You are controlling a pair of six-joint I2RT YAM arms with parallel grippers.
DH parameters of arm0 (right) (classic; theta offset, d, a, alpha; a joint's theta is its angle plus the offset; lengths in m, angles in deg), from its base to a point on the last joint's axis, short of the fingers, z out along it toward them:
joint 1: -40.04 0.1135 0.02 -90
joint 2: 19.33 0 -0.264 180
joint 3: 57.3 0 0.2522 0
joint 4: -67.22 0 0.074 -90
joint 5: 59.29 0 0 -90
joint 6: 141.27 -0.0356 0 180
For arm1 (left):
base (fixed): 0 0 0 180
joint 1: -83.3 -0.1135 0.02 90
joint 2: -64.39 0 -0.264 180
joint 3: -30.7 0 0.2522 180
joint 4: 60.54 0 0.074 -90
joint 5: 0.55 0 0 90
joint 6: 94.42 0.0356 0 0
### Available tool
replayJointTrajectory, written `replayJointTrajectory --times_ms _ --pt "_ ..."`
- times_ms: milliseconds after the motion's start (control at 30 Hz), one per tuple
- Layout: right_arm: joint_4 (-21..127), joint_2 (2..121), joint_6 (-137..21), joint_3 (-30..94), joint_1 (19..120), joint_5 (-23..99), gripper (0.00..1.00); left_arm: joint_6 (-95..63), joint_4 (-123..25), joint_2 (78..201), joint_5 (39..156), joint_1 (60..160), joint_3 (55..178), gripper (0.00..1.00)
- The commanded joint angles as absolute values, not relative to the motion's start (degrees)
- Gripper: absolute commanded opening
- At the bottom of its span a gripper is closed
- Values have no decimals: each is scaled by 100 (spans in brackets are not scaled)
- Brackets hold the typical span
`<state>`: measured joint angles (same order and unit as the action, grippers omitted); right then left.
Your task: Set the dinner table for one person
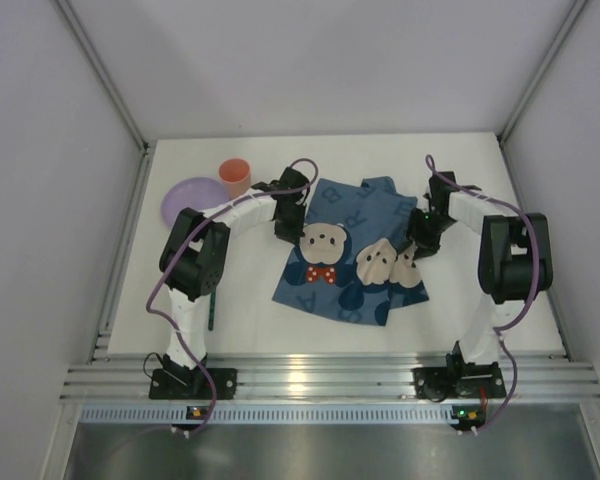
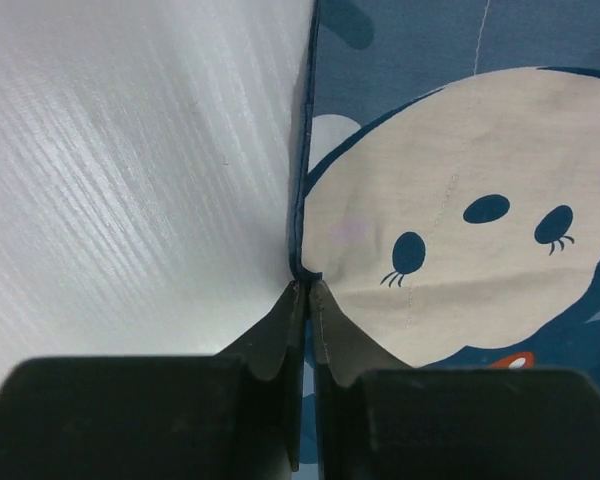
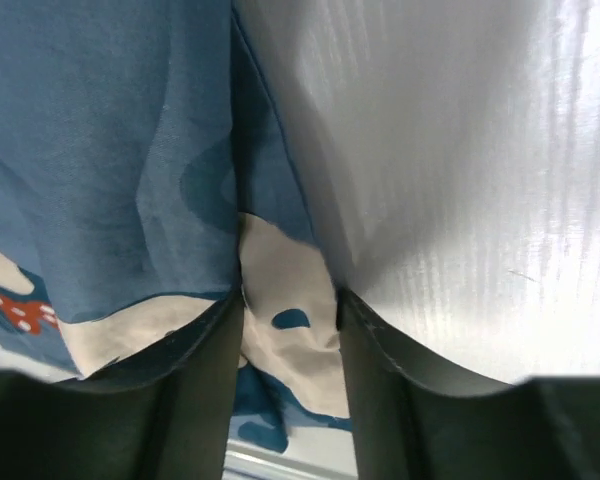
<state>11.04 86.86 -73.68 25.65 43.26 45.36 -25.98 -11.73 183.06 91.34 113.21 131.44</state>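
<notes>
Dinner table, white, spans the scene with its long axis left to right, bearing a rumpled blue bear placemat at centre; purple plate and orange cup stand far left, nearer the left gripper. Wrist views alone show that this gripper is pinched closed on the mat's left edge. The right gripper stands narrowly apart astride a fold of its right edge, grip uncertain.
</notes>
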Motion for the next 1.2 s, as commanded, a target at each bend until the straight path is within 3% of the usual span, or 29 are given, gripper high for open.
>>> replayJointTrajectory --times_ms 0,33,67,167,433,800,1167 --pt "1654 9036 -7368 2467 4355 4635 41 -2490 -1346 18471 9551 11292 13033 7" --pt "1663 9027 -7368 2449 4346 4627 33 -2498 -1338 18471 9560 11292 13059 0" --pt "1654 9010 -7368 2414 4346 4618 19 -2507 -1294 18532 9560 11292 13129 0" --pt "1637 8948 -7316 2300 4320 4548 0 -2525 -1259 18541 9586 11265 13147 0" --pt "1496 8536 -7149 2203 4048 4477 0 -2630 -1329 18059 9341 11011 12866 0" --pt "811 7788 -6770 2142 2932 3652 0 -2578 -1145 16934 8682 10150 12076 0" --pt "126 7481 -7174 2019 2870 2386 0 -3208 -811 16335 7978 9762 11249 0"
